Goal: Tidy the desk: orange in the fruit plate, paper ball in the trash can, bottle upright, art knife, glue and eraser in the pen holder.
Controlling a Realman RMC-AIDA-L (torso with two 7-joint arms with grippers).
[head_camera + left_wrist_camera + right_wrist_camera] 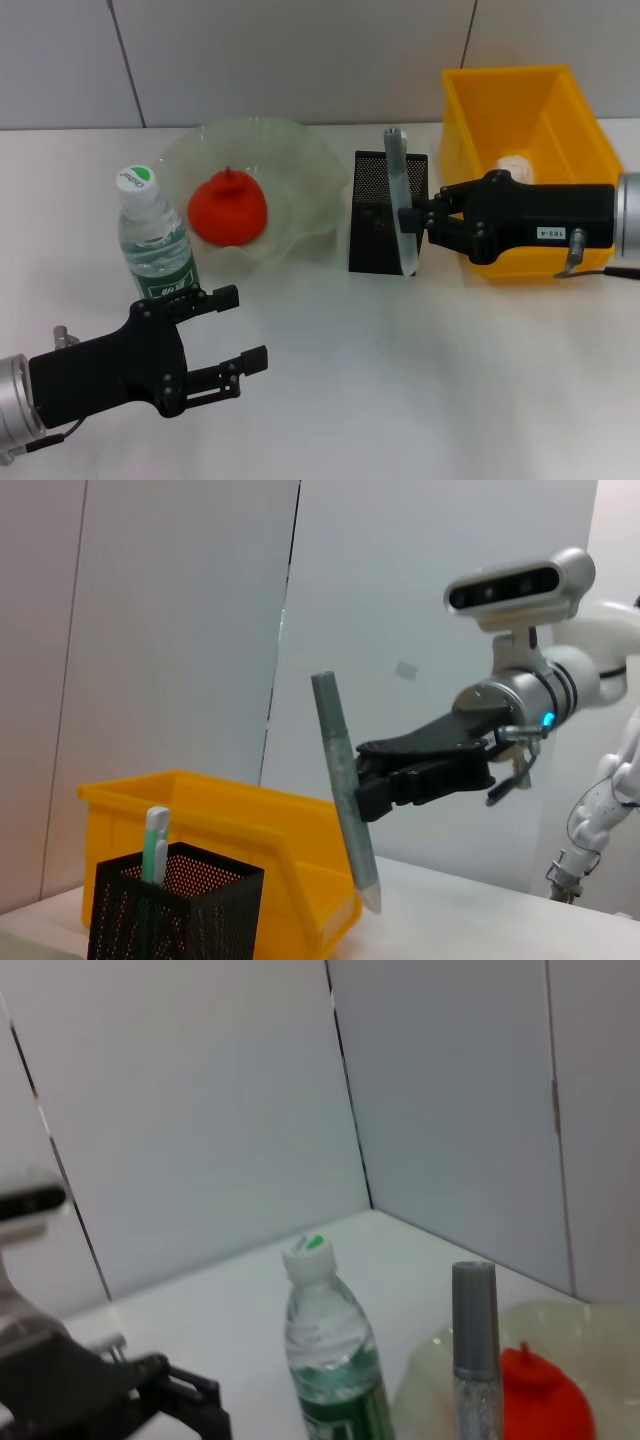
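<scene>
Gripping a slim grey glue stick (401, 200), the right gripper (424, 222) hangs beside the black mesh pen holder (378, 215), its fingers pinched on the stick around its middle. From the left wrist view the glue stick (345, 792) sits tilted, pointed tip down, beside the pen holder (170, 905) rather than inside it, and a green-and-white item (155, 845) already stands in the holder. Behind sits the yellow trash can (530, 150) with the white paper ball (516, 166) inside. Over on the left, the orange (228, 208) rests in the clear fruit plate (300, 170), and the water bottle (155, 235) stands upright just beside that plate. Down front, the left gripper (228, 330) hovers well above the white desk (400, 380), fingers spread wide with nothing between them, close to the bottle's base.
</scene>
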